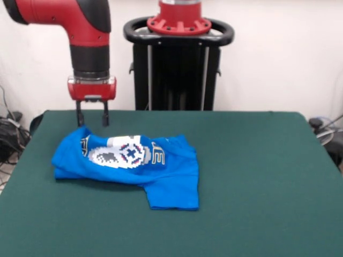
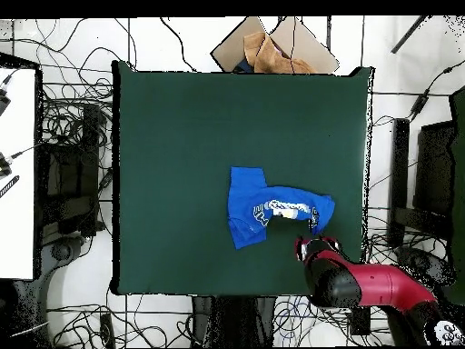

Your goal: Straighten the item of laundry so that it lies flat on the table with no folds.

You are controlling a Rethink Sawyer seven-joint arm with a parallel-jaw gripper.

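The bright blue T-shirt [image 1: 134, 166] lies crumpled on the dark green table [image 1: 257, 176], left of centre in the front view. Its body is folded over, so the white-grey controller print and part of the lettering bend across a ridge, and one sleeve or hem sticks out toward the front. My gripper [image 1: 92, 122] hangs open just above the shirt's far left corner, its two dark fingers apart with nothing between them. In the overhead view the shirt [image 2: 272, 211] lies right of centre, and the gripper [image 2: 313, 245] is at its lower right edge.
The black pedestal [image 1: 178, 69] stands behind the table's far edge. Cables [image 2: 64, 164] cover the floor around the table. Crumpled brown paper or cardboard [image 2: 272, 50] lies beyond the table's top edge in the overhead view.
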